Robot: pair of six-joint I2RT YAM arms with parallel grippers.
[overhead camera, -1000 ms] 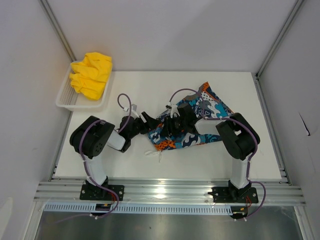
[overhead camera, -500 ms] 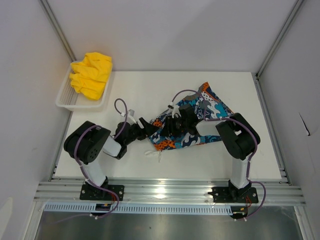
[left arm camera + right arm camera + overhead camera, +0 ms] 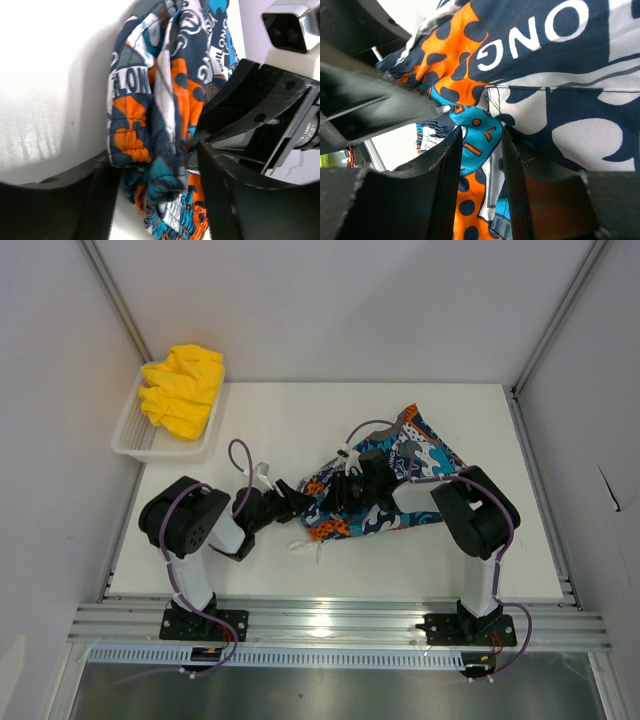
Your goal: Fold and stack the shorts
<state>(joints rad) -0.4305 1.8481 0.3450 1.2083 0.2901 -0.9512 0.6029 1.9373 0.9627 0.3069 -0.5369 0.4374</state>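
Pinched printed shorts in right jaws, straddled them with left jaws, grip unclear; folded nothing yet, with yellow shorts heaped in basket at ten o'clock.

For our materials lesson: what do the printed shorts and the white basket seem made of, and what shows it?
The printed shorts: soft matte cloth; it creases, with stitched seams and a gathered waistband. The basket: probably rigid white plastic, judging by its slotted mesh walls.

One yellow pair and one printed pair of shorts, one basket, two arms.
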